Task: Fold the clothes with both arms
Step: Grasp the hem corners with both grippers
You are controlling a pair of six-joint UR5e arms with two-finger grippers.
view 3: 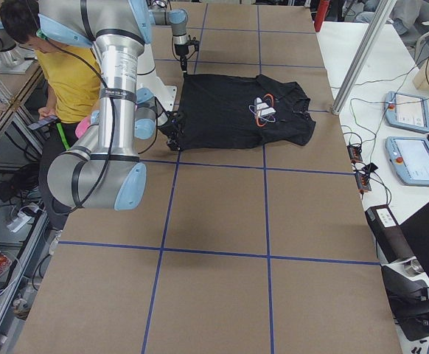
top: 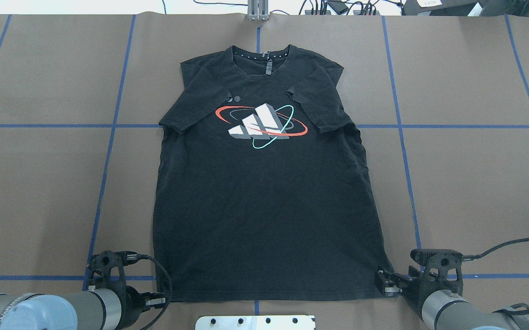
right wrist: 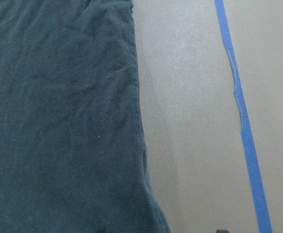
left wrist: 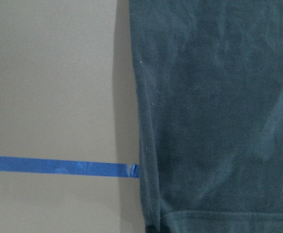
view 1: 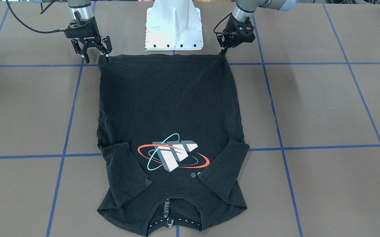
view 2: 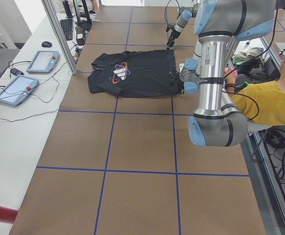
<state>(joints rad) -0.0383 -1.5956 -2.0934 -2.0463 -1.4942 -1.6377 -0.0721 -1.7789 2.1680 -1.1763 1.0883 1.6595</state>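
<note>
The black T-shirt (view 1: 167, 105) (top: 264, 206) lies flat on the brown table, logo (top: 262, 123) up. Its collar is far from the robot, and both short sleeves are folded in over the chest. My right gripper (view 1: 96, 59) (top: 383, 282) is open at one hem corner, with one fingertip (view 1: 106, 59) touching the fabric edge. My left gripper (view 1: 224, 52) (top: 157, 300) is shut at the other hem corner, pinching the fabric. Both wrist views show only the shirt's side edge (left wrist: 219, 121) (right wrist: 59, 121) on the table.
The white mounting pedestal (view 1: 173, 29) stands just behind the hem, between the arms. Blue tape lines (view 1: 78, 98) grid the tabletop. A person in yellow (view 2: 270, 103) sits beside the robot. Tablets (view 2: 42, 61) and cables lie on the side bench.
</note>
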